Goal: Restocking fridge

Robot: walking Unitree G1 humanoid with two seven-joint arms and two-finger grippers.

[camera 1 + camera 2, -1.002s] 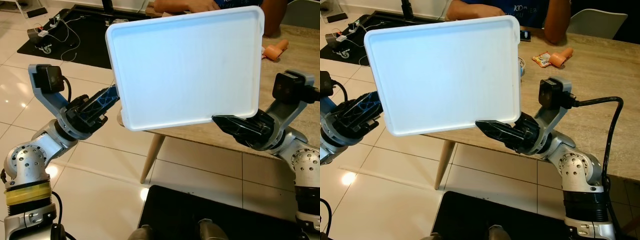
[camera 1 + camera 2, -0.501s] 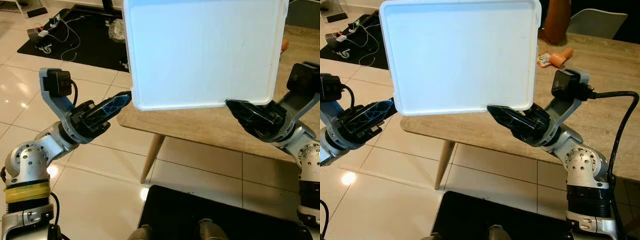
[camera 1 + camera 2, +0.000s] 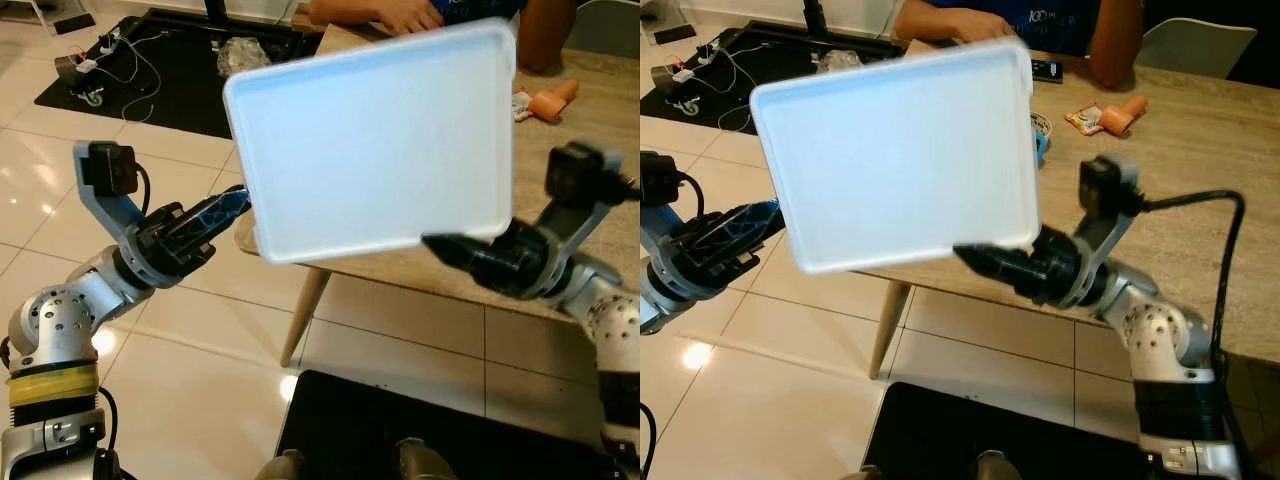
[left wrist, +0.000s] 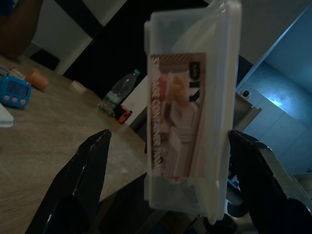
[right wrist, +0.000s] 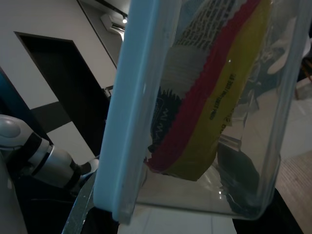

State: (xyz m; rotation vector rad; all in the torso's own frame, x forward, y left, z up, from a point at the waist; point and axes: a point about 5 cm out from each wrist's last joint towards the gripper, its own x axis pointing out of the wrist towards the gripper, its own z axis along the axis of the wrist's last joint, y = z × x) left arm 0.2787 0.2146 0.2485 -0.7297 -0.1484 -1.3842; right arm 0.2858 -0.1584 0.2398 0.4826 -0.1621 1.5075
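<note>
A flat storage container (image 3: pixel 370 150) with a white lid hangs in the air in front of me, lid towards my head and tilted. My left gripper (image 3: pixel 235 200) meets its left edge. My right gripper (image 3: pixel 440 243) sits under its lower right corner. In the left wrist view the clear container (image 4: pixel 190 112) with a brown label stands between the two spread black fingers (image 4: pixel 87 165); one finger touches it, the other stands a little apart. The right wrist view looks along the container (image 5: pixel 204 97), with a yellow and red packet inside.
A wooden table (image 3: pixel 1200 160) stands just behind the container, with a person's arms (image 3: pixel 970 20) at its far side. An orange item (image 3: pixel 1120 112) and a blue item (image 3: pixel 1040 145) lie on it. A black mat with cables (image 3: pixel 130 60) lies far left, another black mat (image 3: pixel 420 420) at my feet.
Half a second ago the container was raised and upright; now it has dropped lower and tilted again, and both arms have moved down with it.
</note>
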